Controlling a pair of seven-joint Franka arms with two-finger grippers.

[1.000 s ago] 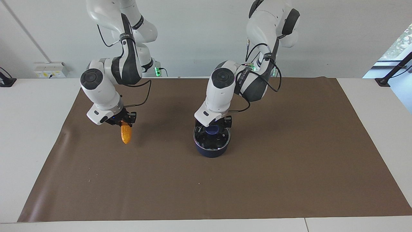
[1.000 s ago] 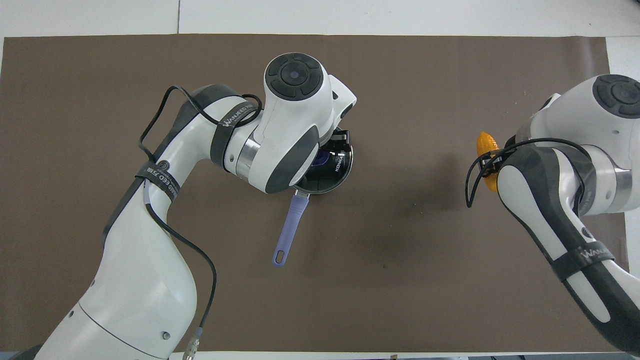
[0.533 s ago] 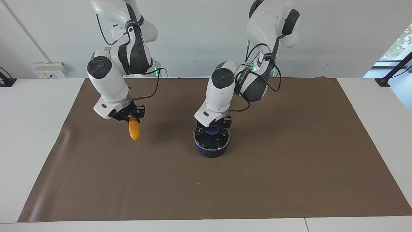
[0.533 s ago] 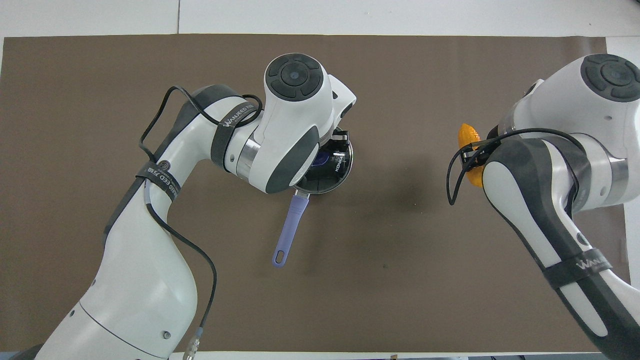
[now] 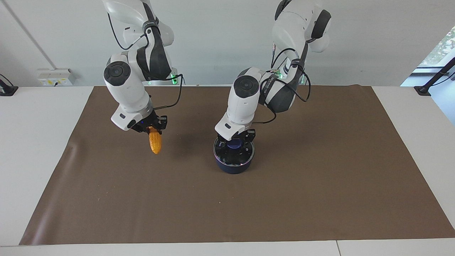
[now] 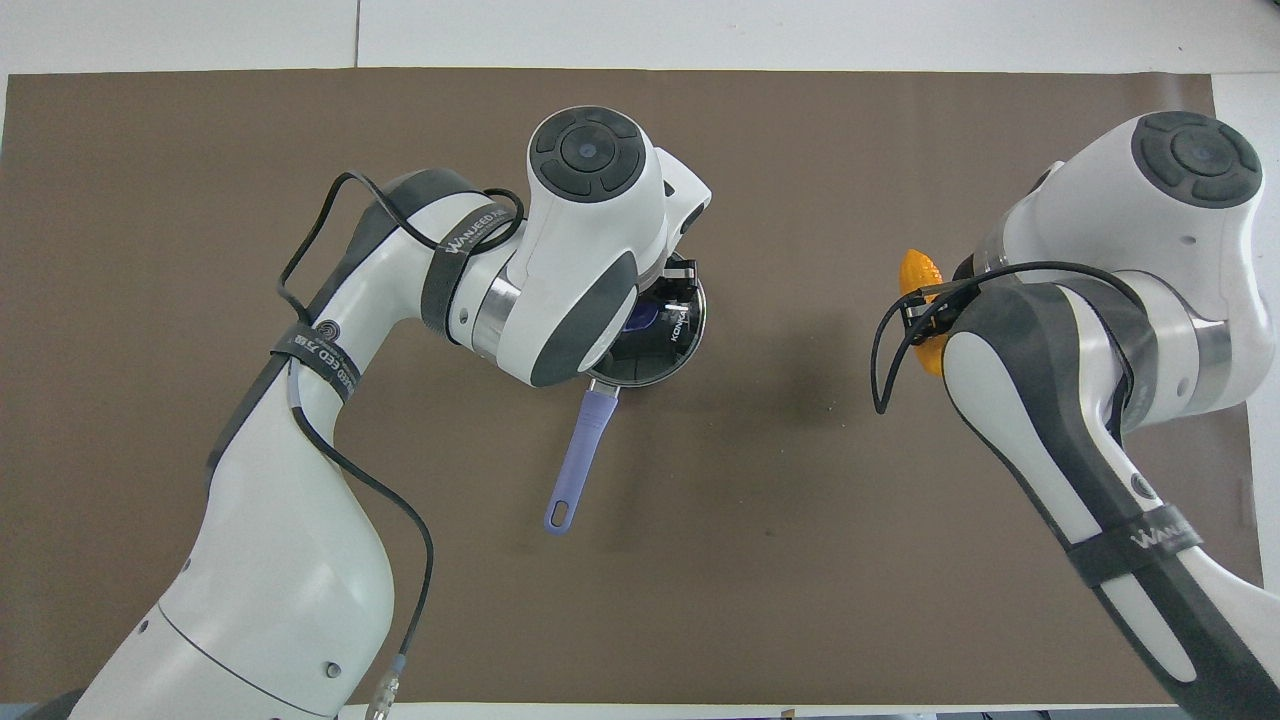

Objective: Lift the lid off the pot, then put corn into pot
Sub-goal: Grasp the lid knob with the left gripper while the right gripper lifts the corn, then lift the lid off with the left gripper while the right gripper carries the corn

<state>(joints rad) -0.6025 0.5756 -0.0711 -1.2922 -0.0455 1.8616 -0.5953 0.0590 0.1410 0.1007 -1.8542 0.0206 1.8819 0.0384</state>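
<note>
**Corn carried toward the pot; lid not yet off**

Since the earlier frame, the right gripper [image 5: 152,128] has risen and travelled toward the pot [image 5: 233,165], taking the corn [image 5: 155,142] with it. The left gripper [image 5: 236,138] has barely shifted over the lid [image 5: 234,155].

Item 1, corn. Orange-yellow cob, pinched around its middle between the right gripper's fingers [image 5: 159,127]. It is held roughly level in the air over bare mat [image 5: 320,170], toward the right arm's end of the table and well apart from the pot. In the overhead view only part of it [image 6: 919,273] shows past the right wrist.

Item 2, lid. Clear glass disc with metal rim, sitting on the pot. Its blue knob [image 5: 234,144] lies between the left gripper's fingers, which come down on either side of it (whether they press the knob or merely flank it cannot be told). In the overhead view the lid [image 6: 672,350] is largely covered by the left arm.

Item 3, pot. Dark navy saucepan at mid-mat, resting on the surface. Its handle [image 6: 580,450] points toward the robots.

Item 4, mat. Brown sheet covering most of the white table [image 5: 32,142].
</note>
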